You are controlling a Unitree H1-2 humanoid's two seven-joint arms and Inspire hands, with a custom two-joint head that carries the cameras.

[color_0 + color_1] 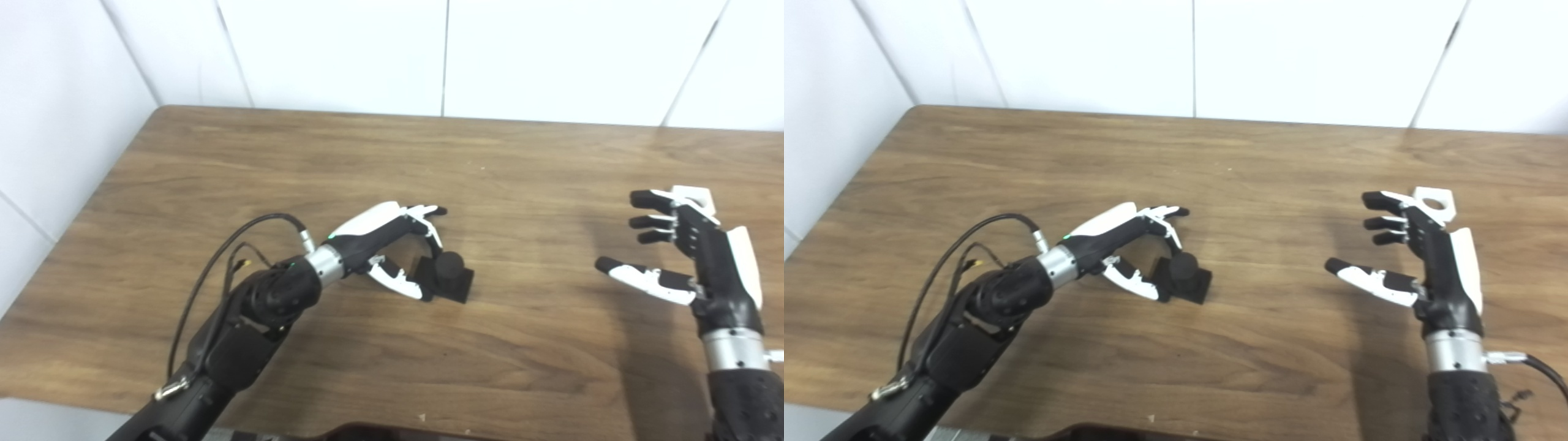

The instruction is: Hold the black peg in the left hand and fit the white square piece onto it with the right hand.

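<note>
The black peg (pixel 451 266), a short round post on a square black base, stands on the wooden table (pixel 392 159) near the middle. My left hand (pixel 398 245) is right beside it on its left, fingers arched over the post and thumb by the base, not closed around it. The white square piece (pixel 1434 203) with a round hole lies flat at the right, mostly hidden behind my right hand (pixel 1415 257) in the left eye view. That hand hovers with fingers spread, holding nothing.
White wall panels (pixel 392 55) rise behind the table's far edge and along its left side. A black cable (pixel 208 275) loops off my left forearm above the tabletop. A dark object (pixel 367 432) pokes in at the bottom edge.
</note>
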